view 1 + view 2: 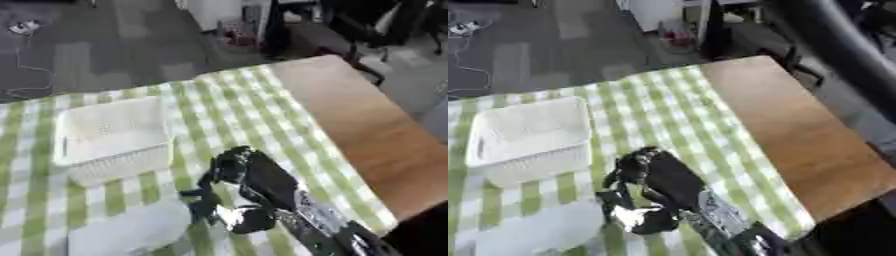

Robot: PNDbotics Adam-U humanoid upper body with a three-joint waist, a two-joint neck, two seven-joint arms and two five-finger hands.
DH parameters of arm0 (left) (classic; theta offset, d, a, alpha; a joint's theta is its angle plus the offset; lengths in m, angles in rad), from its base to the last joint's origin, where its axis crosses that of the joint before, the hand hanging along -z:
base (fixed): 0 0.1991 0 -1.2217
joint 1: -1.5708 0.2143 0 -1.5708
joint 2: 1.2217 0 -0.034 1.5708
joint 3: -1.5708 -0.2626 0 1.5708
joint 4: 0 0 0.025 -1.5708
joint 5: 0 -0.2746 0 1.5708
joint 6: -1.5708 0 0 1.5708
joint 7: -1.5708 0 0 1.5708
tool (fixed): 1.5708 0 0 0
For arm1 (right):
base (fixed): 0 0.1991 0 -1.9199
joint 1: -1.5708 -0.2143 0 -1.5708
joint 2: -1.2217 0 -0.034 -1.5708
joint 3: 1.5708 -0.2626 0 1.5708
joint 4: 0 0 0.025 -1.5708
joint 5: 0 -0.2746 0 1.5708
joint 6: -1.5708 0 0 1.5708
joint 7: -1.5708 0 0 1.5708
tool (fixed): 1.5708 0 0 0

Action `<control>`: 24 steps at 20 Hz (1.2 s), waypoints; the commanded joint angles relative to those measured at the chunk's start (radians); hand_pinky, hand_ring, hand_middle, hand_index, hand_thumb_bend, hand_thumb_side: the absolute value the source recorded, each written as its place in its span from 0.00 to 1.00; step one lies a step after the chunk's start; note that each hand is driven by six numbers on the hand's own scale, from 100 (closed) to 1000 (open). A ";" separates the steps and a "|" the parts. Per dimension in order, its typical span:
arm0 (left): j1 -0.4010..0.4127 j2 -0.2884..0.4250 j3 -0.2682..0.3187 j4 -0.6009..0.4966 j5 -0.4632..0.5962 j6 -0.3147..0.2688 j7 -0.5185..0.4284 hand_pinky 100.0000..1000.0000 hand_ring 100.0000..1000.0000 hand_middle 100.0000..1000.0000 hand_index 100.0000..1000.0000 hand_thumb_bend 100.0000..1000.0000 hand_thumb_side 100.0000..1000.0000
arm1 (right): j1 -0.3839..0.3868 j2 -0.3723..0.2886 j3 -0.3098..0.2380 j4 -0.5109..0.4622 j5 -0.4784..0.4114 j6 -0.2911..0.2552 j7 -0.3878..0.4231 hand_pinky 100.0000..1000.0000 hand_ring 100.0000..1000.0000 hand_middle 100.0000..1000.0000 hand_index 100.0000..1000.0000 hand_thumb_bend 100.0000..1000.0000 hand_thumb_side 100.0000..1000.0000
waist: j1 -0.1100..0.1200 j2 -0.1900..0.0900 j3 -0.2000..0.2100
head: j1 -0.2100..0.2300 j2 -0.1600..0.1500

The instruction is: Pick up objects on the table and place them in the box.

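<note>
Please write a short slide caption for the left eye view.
Right hand beside a pale object, near the white box on the checked cloth.

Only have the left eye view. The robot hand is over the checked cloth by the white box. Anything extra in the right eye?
Observer: Yes. A thick black bar crosses the upper right corner there, absent from yours.
Operator: Near the box or the right robot hand?
Observer: No. It lies over the floor beyond the table, apart from the box and the right robot hand.
Operator: Any sign of the left robot hand?
Observer: None in the right eye view either.
</note>
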 commanded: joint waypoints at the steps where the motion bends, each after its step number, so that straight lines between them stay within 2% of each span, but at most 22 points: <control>1: -0.008 0.019 0.004 -0.013 0.004 0.000 0.002 0.43 0.55 0.81 0.88 0.03 1.00 | 0.002 -0.004 -0.005 -0.013 0.005 0.001 0.004 0.28 0.31 0.33 0.56 0.00 1.00 | 0.004 -0.007 0.001 | 0.008 -0.015; 8: -0.009 0.020 0.003 -0.013 0.005 0.000 0.001 0.43 0.55 0.81 0.88 0.03 1.00 | 0.003 -0.003 -0.005 -0.013 0.005 0.002 0.009 0.28 0.31 0.33 0.56 0.00 1.00 | 0.004 -0.007 0.000 | 0.008 -0.014; 11: -0.014 0.025 -0.005 -0.013 0.003 -0.005 -0.012 0.45 0.56 0.82 0.90 0.04 1.00 | 0.005 -0.003 -0.005 -0.013 0.006 0.005 0.014 0.29 0.32 0.33 0.56 0.00 1.00 | 0.004 -0.005 -0.005 | -0.006 -0.010; 12: -0.018 0.029 -0.007 -0.013 -0.008 -0.014 -0.028 0.44 0.56 0.82 0.89 0.03 1.00 | 0.006 -0.002 -0.006 -0.013 0.006 0.006 0.017 0.29 0.32 0.33 0.56 0.00 1.00 | 0.003 -0.005 -0.006 | -0.011 -0.008; 13: -0.018 0.037 -0.016 -0.013 -0.030 -0.032 -0.062 0.53 0.64 0.87 0.91 0.05 1.00 | 0.007 -0.002 -0.007 -0.013 0.007 0.009 0.019 0.29 0.32 0.33 0.56 0.00 1.00 | 0.004 -0.004 -0.008 | -0.014 -0.004; 15: -0.009 0.052 -0.038 -0.013 -0.076 -0.082 -0.162 0.58 0.67 0.87 0.91 0.06 1.00 | 0.010 -0.002 -0.009 -0.013 0.006 0.013 0.022 0.29 0.32 0.33 0.56 0.00 1.00 | 0.005 -0.004 -0.008 | -0.012 0.001; 18: 0.006 0.074 -0.060 -0.013 -0.105 -0.134 -0.259 0.57 0.66 0.86 0.91 0.07 1.00 | 0.024 0.006 -0.009 -0.013 0.013 0.020 0.027 0.28 0.32 0.33 0.56 0.00 1.00 | 0.006 -0.002 -0.007 | -0.005 0.002; 19: 0.008 0.080 -0.063 -0.013 -0.111 -0.140 -0.278 0.57 0.72 0.84 0.88 0.09 1.00 | 0.031 0.011 -0.009 -0.013 0.017 0.025 0.029 0.28 0.31 0.35 0.56 0.00 1.00 | 0.006 -0.001 -0.007 | -0.001 0.004; 24: 0.009 0.099 -0.086 -0.013 -0.146 -0.128 -0.347 0.51 0.69 0.80 0.85 0.11 1.00 | 0.055 0.038 -0.020 -0.013 0.042 0.062 0.030 0.28 0.31 0.36 0.56 0.00 1.00 | 0.009 0.001 -0.010 | 0.017 0.004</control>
